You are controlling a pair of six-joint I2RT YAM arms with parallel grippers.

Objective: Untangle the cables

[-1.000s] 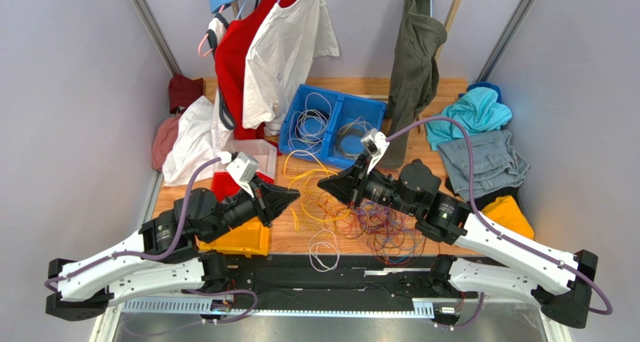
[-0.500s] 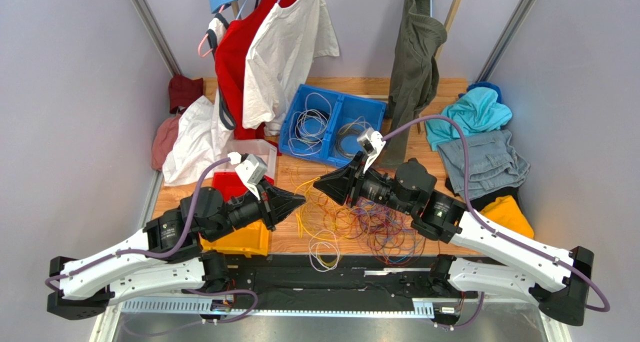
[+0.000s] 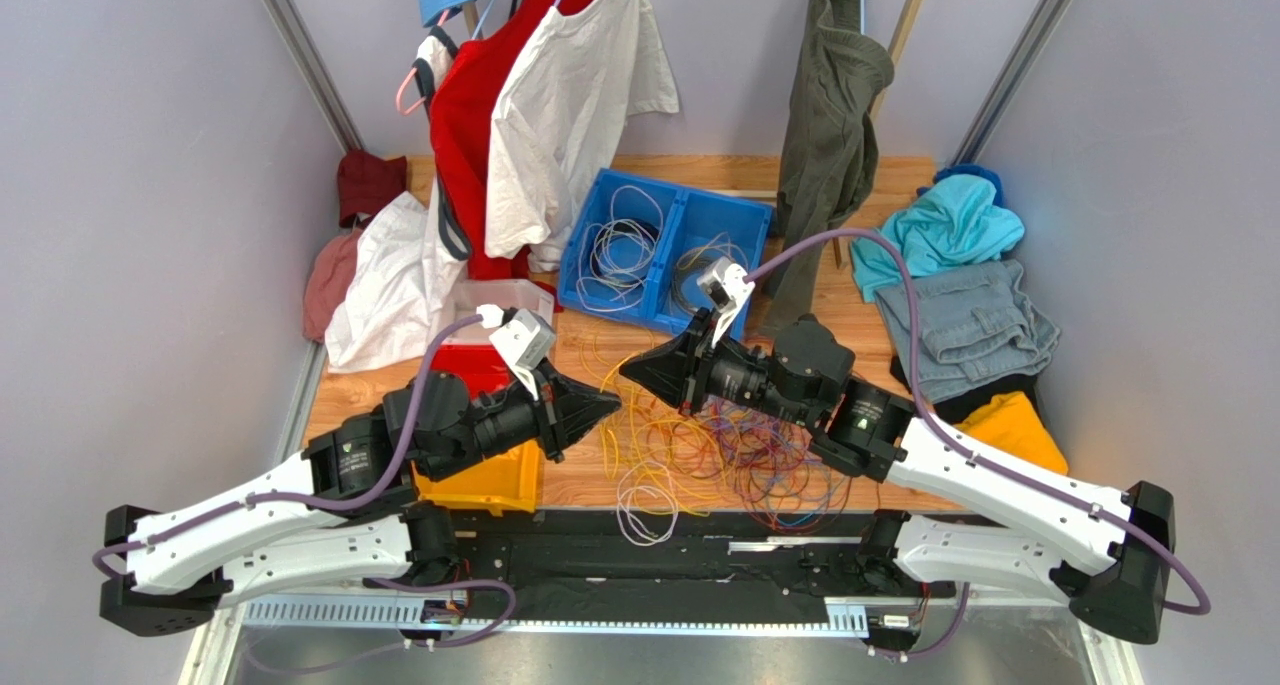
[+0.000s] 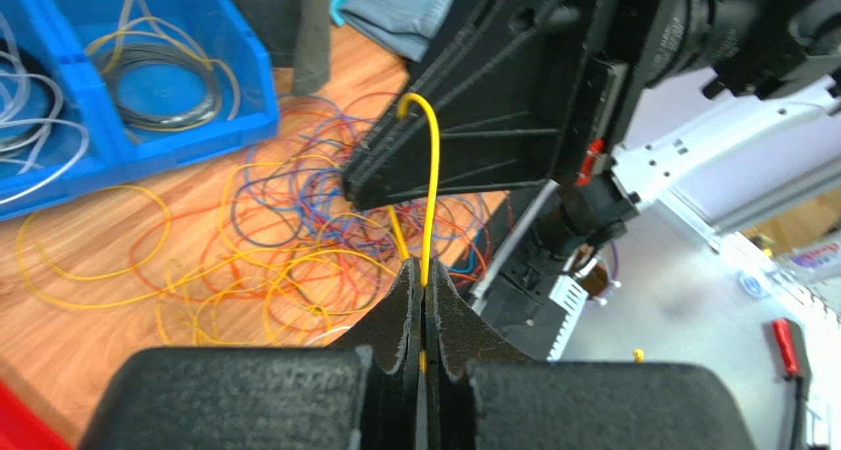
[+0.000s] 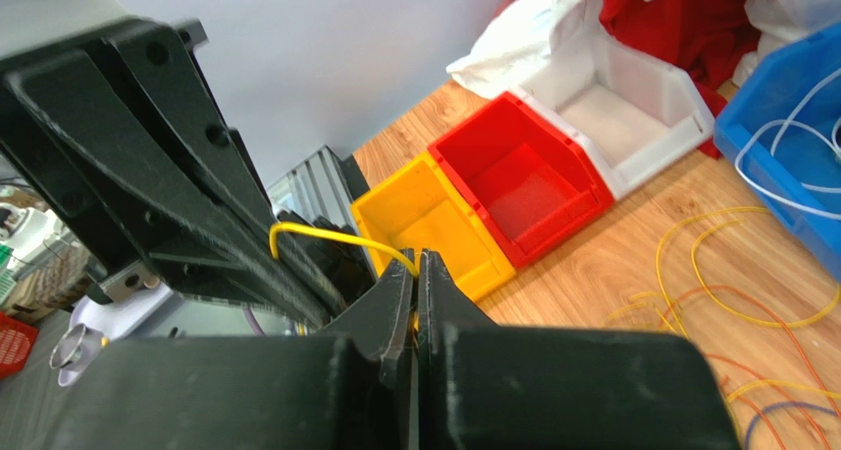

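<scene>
Now both arms are pinched shut on one yellow cable (image 4: pixel 433 174): the left fingers (image 4: pixel 437 307) clamp one side of a short arch, the right fingers (image 5: pixel 435 294) clamp the other, with the tips nearly meeting in mid-air. Below them, the rest of the cables (image 3: pixel 736 453) sprawl tangled across the worktop (image 3: pixel 579 478).

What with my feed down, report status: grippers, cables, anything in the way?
Both shut on one yellow cable: left gripper, right gripper, short loop between them. Below, other cables tangled on the table. No obstruction seen.
</scene>
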